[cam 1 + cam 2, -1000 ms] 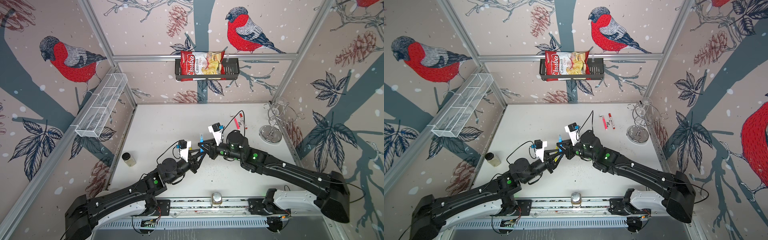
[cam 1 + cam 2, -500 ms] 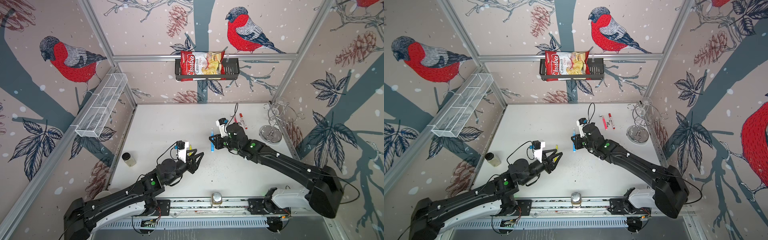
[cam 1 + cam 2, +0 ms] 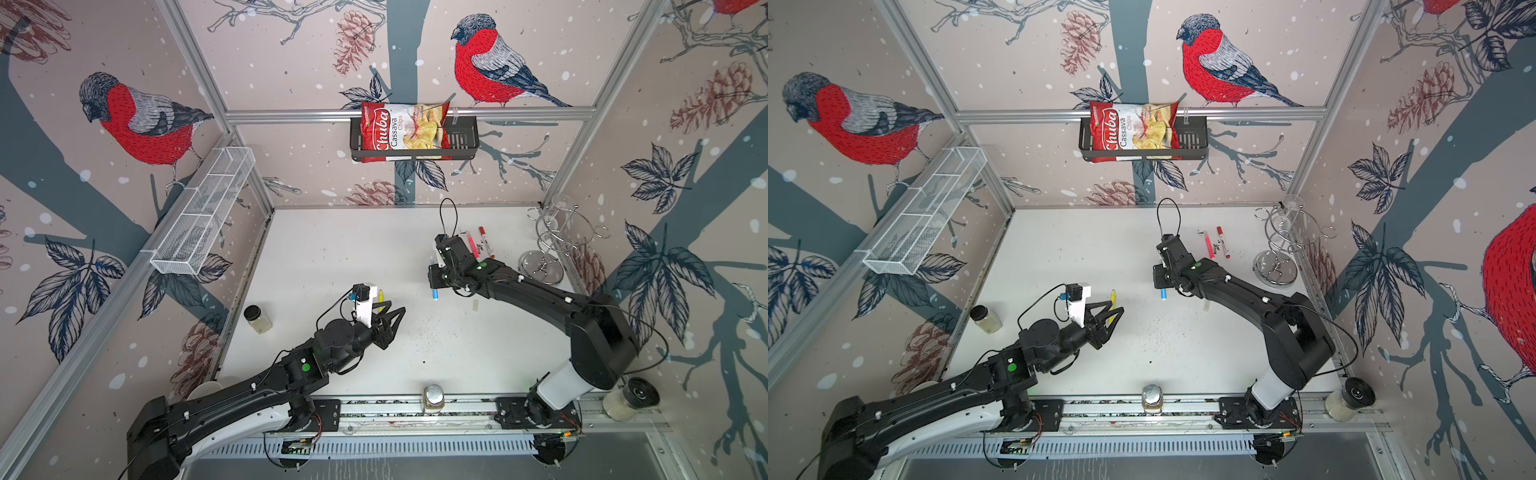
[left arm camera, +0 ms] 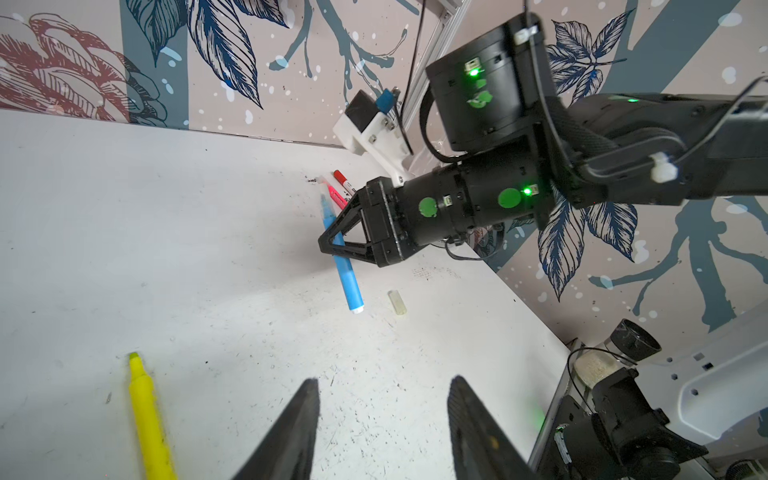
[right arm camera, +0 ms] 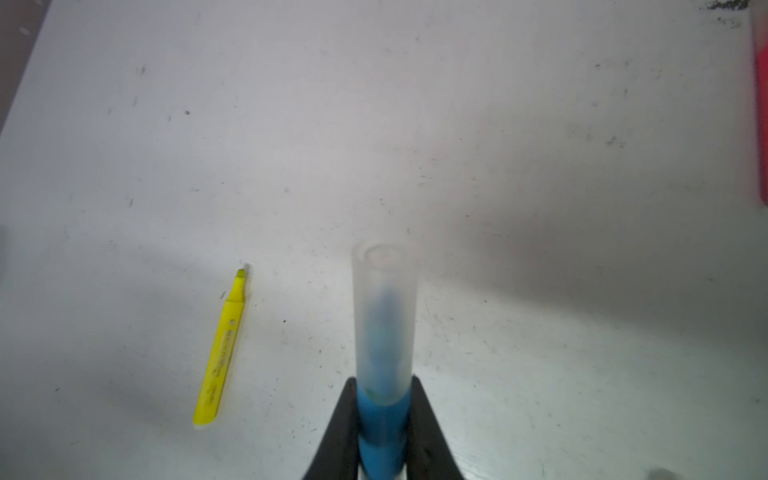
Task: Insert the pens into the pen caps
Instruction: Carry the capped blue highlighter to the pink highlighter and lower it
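Okay, nearest me, my left gripper (image 4: 384,380) hangs over the middle of the desk (image 3: 332,257), jaws spread, nothing between them. Just beside it, toward the desk's left edge, the yellow pen (image 4: 147,415) lies flat and uncapped. Its long axis runs from near edge to far edge, tip pointing at the far edge. It sits off to the side of my fingers, not in the gap, so I judge I must shift sideways and set the jaws across the barrel before closing. That pen is the left arm's job, since that arm is much nearer.

Further out, a loose cap (image 3: 476,305), translucent, lies alone right of centre, close under my right arm. I reckon it belongs on the yellow pen, and the right arm is nearer to it.

Beyond that, my right gripper (image 5: 382,380) pinches the blue pen (image 5: 382,432), whose tip sits inside a frosted cap (image 5: 382,311) pointing at the far edge. That pair looks done. Whether its tail touches the desk, I cannot tell.

Farthest out, toward the far right corner, the pink pen (image 3: 1207,245) and the white pen (image 3: 1224,247) lie side by side. They are too small to tell whether both are capped.
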`<state>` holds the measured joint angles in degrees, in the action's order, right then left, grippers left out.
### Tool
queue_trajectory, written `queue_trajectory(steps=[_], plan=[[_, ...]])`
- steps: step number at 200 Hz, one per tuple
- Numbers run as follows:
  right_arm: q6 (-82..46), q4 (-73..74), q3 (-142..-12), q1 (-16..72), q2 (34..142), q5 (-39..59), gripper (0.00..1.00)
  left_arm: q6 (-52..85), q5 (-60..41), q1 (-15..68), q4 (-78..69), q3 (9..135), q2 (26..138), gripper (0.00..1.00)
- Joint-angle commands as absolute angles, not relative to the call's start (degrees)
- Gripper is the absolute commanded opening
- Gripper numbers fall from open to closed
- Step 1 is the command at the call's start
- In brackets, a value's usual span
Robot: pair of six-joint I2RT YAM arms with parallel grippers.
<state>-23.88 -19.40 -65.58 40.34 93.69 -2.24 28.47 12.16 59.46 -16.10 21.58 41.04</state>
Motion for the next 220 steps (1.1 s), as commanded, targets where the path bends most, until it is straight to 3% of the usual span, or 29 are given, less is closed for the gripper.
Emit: queue_trajectory(steps=[1,220], plan=[[-22.3,-23.5,-68.7,40.1,97.0,-5.2,0.0,28.5,12.8,59.6,-16.8,20.5,40.5,0.51],[-15.2,-35.8,-96.0,33.9,125.4,-12.1,0.0,31.4,13.7,61.3,-13.7,19.2,35.0,0.51]])
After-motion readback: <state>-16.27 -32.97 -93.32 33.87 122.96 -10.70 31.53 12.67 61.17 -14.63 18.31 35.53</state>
